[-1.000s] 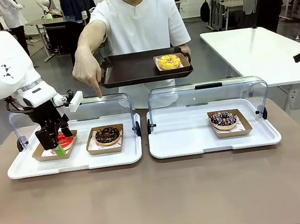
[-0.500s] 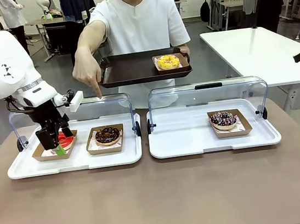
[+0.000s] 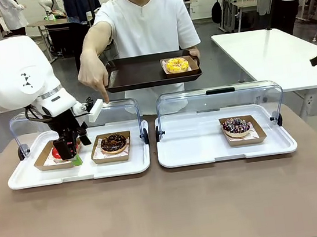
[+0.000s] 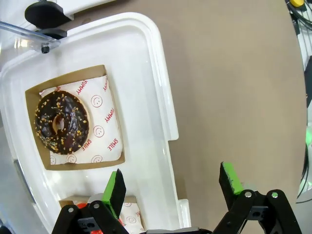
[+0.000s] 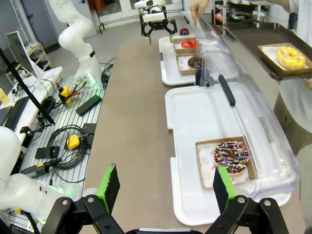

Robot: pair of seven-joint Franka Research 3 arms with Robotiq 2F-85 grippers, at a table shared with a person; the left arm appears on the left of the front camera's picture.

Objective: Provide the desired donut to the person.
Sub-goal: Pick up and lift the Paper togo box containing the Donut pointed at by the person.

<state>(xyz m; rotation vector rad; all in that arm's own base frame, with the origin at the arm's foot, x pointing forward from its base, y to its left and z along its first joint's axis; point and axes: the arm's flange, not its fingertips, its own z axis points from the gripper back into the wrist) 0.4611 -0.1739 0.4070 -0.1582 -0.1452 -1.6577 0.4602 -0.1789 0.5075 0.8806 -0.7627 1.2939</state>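
The person point(image 3: 146, 26) stands across the table and points a finger point(image 3: 104, 98) down at the chocolate nut donut point(image 3: 114, 142) in the left white tray point(image 3: 23, 180). In the other hand is a dark serving tray point(image 3: 141, 74) with a yellow donut point(image 3: 177, 64). My left gripper point(image 3: 70, 156) hangs open near the red donut point(image 3: 56, 153), holding nothing. The left wrist view has the chocolate donut point(image 4: 61, 124) up left of the open left gripper point(image 4: 173, 183). My right gripper point(image 5: 165, 187) is open and empty, well back from the sprinkled donut point(image 5: 230, 157).
Each white tray has a clear lid point(image 3: 220, 101) raised along its far side. The right tray point(image 3: 197, 148) holds a sprinkled chocolate donut point(image 3: 236, 126) in a card boat. A white table point(image 3: 278, 50) stands at the right. Brown tabletop lies in front of the trays.
My left arm has shifted right, with the open gripper still near the red donut. The person's pointing hand has stayed in place.
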